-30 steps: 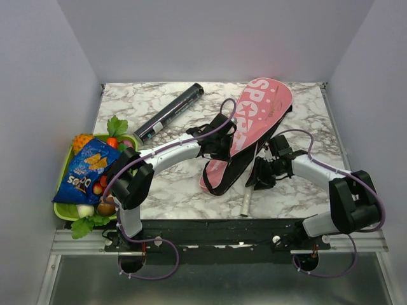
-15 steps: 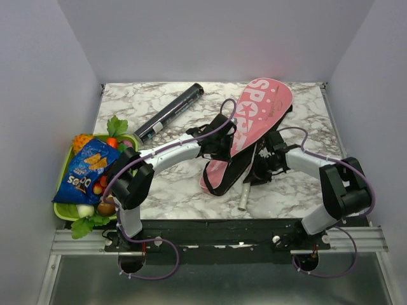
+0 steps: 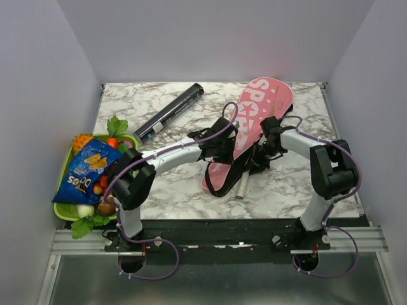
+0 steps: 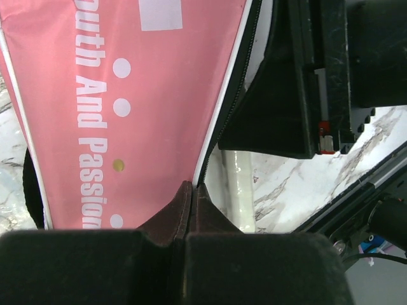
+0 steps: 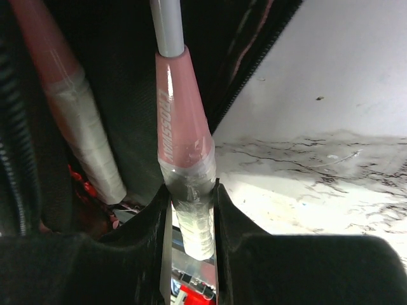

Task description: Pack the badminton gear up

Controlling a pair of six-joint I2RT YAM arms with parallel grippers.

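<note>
**A:** What has shifted over the last second?

**B:** The right arm has swung in toward the bag. The slim racket with the white handle (image 3: 241, 188) has slid deeper into the opening, so less handle pokes out toward the near edge.

**A:** And from the left?

**B:** A green tray of toy fruit (image 3: 62, 210) sits at the left edge of the marble table (image 3: 172, 190), with a blue snack packet (image 3: 86, 170) on it. Behind it, the long black tube (image 3: 170, 113) lies diagonally, apart from both arms.

**A:** The left gripper?

**B:** The left gripper (image 4: 189, 194) has its fingers pressed together on the zipper edge of the pink racket-shaped bag lettered "SPORT" (image 3: 262, 108), near its narrow end.

**A:** The right one?

**B:** The right gripper (image 5: 191, 206) is clamped on the racket's white grip, just below its pink cone. A second racket (image 5: 73, 121) lies beside it inside the bag.
</note>
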